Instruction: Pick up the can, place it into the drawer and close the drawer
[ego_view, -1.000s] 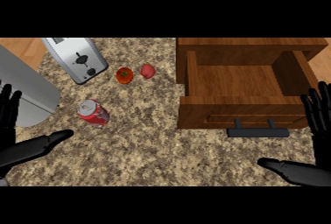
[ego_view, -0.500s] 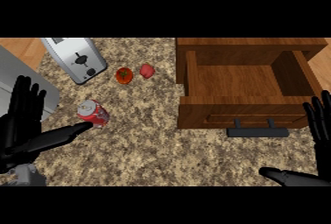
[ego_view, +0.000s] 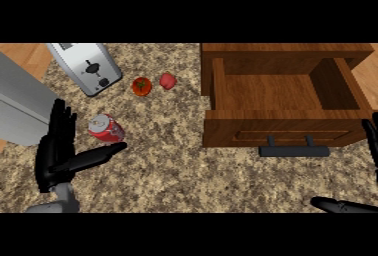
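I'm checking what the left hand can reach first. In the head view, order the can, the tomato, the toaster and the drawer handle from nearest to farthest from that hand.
From the open left hand:
1. Can, just right of its fingers.
2. Tomato, beyond the can.
3. Toaster, at the far edge; close to the tomato's rank.
4. Drawer handle, far right.

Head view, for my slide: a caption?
Open left hand beside the can; drawer open, right hand low.

toaster (ego_view: 88, 67), tomato (ego_view: 141, 86), red fruit (ego_view: 168, 81) on granite counter (ego_view: 184, 170).
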